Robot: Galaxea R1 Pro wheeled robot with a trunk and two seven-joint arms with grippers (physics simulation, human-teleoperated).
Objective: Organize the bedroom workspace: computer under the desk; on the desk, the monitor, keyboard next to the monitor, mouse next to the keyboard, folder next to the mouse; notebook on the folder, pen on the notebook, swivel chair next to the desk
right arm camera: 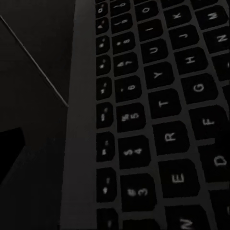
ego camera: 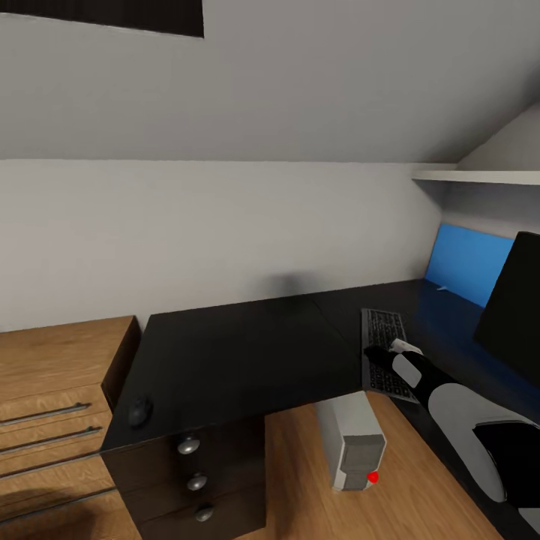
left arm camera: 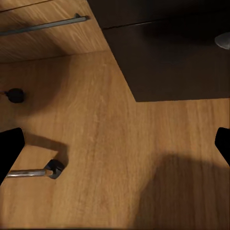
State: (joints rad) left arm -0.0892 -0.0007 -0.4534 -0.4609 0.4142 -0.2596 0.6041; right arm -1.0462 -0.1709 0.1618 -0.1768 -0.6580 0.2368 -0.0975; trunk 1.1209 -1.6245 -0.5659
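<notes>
Here, a matte black L-shaped counter against a pale wall, with a flat grey keyboard with black keys near its right part. Beside it a dark rectangular monitor, in front of a blue panel. Small rounded black mouse at the counter's left front corner. Boxy grey computer tower with a red light on the woodgrain floor below. White-and-black right jaws down at the keyboard; opening cannot be told. Right wrist view: lettered keys up close. Left wrist view: left jaws spread wide, holding nothing, over wood planks.
</notes>
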